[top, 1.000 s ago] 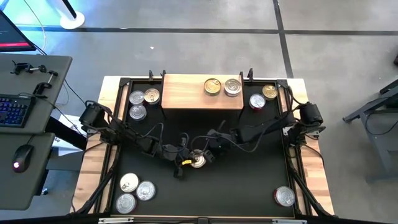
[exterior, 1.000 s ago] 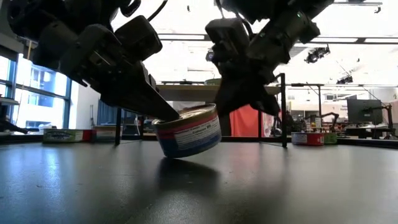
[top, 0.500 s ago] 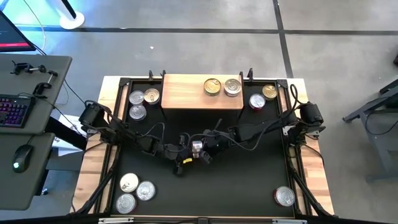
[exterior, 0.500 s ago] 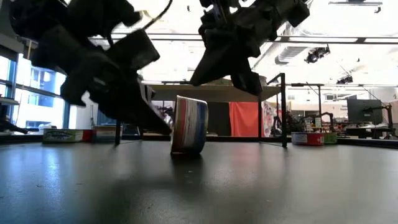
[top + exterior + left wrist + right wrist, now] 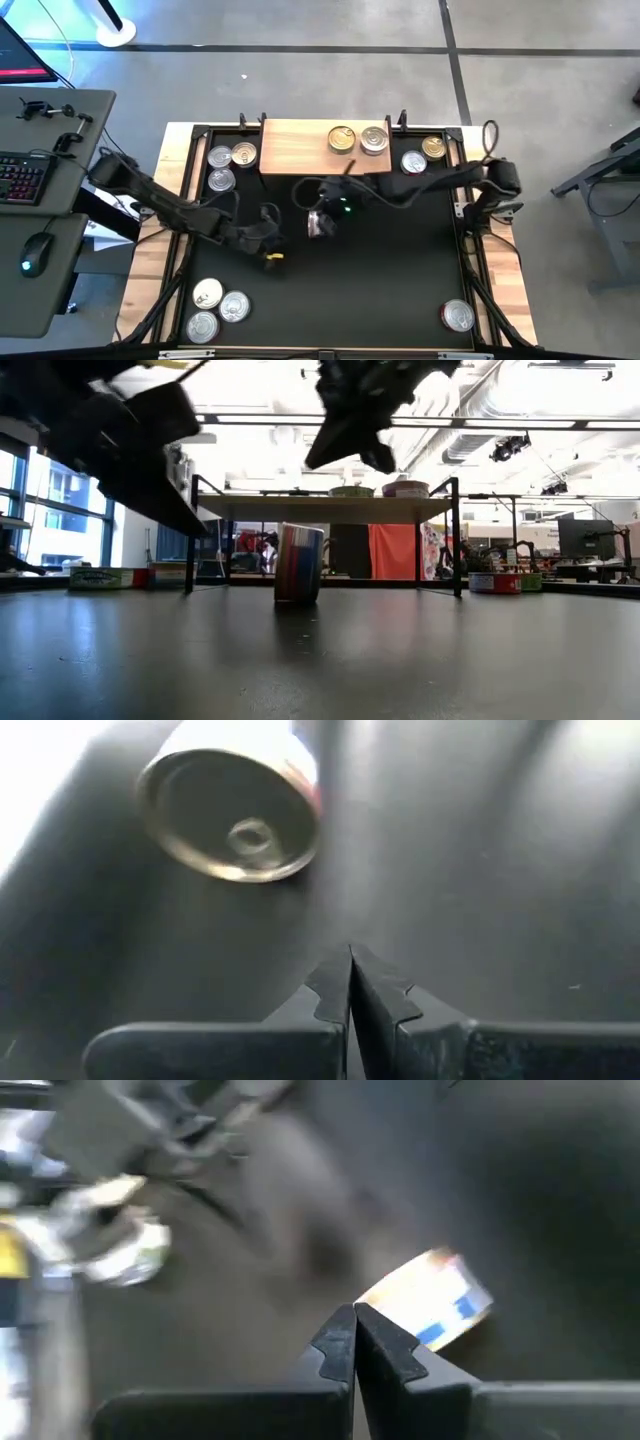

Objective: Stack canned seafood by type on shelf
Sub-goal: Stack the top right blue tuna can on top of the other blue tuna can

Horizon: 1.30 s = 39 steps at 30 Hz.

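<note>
Between the two closed, empty grippers, left gripper (image 5: 272, 238) and right gripper (image 5: 308, 190), a can (image 5: 318, 223) stands on edge, untouched.

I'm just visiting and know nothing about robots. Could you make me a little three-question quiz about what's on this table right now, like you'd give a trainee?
1. True or false: the can in the middle of the black mat stands on its edge, with no gripper holding it.
2. How many cans sit on top of the wooden shelf?
A. none
B. two
C. five
3. Fill in: the fingers of the left gripper and the right gripper are both ____.

Key
1. True: it stands on its rim, both grippers clear of it.
2. B: a gold-lidded can and a silver-lidded can, side by side.
3. Shut, holding nothing.
</note>
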Tool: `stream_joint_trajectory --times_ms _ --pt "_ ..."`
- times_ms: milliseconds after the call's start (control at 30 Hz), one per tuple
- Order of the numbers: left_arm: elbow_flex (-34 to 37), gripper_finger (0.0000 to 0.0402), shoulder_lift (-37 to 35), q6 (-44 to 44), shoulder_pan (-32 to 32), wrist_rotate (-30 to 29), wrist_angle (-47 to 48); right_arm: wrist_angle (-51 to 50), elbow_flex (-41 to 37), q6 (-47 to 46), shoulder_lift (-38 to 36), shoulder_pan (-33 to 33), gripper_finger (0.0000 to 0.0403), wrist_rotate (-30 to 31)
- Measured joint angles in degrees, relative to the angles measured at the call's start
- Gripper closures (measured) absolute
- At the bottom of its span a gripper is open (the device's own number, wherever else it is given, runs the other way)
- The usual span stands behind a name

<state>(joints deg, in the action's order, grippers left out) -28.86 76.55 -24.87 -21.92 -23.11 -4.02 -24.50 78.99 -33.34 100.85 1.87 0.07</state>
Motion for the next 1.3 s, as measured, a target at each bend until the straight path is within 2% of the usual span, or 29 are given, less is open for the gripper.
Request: stream_joint_trajectory --times_ms 133,233,400,533,667,867,1033,1200,1300 --pt "5.56 0.0401 -6.26 -6.11 -1.67 -3.63 -2.19 -13.05 12.52 1.91 7.94 -0.29 0.0403 10.41" --pt "7.56 0.0401 -9.44 -7.66 -2.64 -4.82 -2.13 -20.34 18.87 -1.61 14.14 -1.61 0.0403 11.23" --pt "8.24 0.0401 -11.27 -6.98 -2.92 -5.84 -2.17 -22.76 23.5 -5.49 21.09 -1.68 0.0403 17.05" --pt "8.26 0.0401 -11.19 -7.01 -3.01 -6.02 -2.43 -22.66 24.32 -8.47 23.16 -1.44 0.0403 19.93" --pt "8.26 0.0401 -11.21 -6.44 -3.01 -5.95 -2.69 -22.49 24.34 -7.81 23.18 -0.46 0.0403 19.87" --pt "8.26 0.0401 -11.21 -6.43 -3.01 -5.93 -2.84 -22.48 24.34 -2.13 23.2 1.26 0.0403 15.88" --pt "8.26 0.0401 -11.21 -6.59 -3.01 -5.89 -3.25 -23.3 24.32 0.24 22.59 2.42 0.0403 15.94" --pt "8.25 0.0402 -11.21 -7.87 -3.01 -5.8 -3.22 -27.64 24.49 5.46 17.53 3.05 0.0402 13.98" --pt "8.24 0.0402 -11.21 -8.03 -3.01 -5.8 -3.47 -30.16 22.09 6.58 13.19 2.78 0.0393 10.19"
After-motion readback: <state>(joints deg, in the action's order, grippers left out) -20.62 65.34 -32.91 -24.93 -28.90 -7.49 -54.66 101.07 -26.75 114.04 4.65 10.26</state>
